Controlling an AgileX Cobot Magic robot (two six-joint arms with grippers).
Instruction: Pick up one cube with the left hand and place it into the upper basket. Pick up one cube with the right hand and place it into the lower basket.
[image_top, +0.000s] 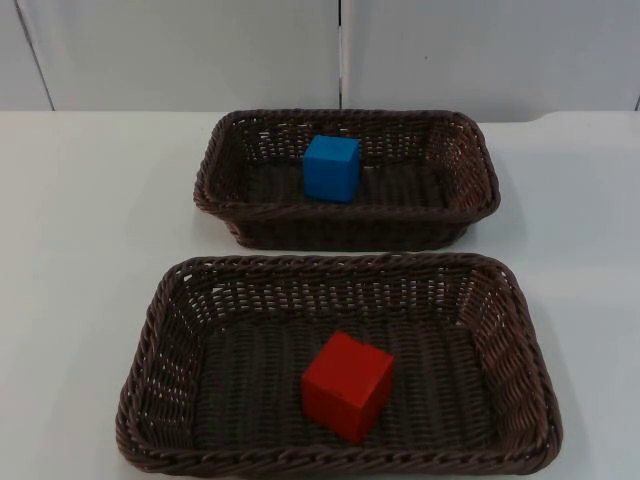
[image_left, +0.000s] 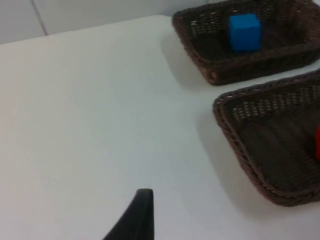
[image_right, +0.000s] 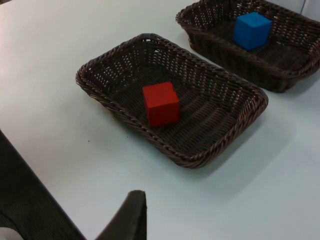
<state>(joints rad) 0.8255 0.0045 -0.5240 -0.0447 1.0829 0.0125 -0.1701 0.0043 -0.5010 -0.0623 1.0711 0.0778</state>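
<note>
Lying crosswise, long axes left-right: upper basket (image_top: 470, 140) with blue cube (image_top: 331, 167), lower basket (image_top: 165, 320) with red cube (image_top: 347, 385); claw states untellable.

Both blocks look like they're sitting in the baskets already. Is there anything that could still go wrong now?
Little, I think. The blue cube lies in the upper basket and the red cube in the lower basket. The red cube sits turned at an angle near the front wall, so a knock to that basket might shift it. The two baskets stand close together; an arm coming back between them could catch a rim.
</note>
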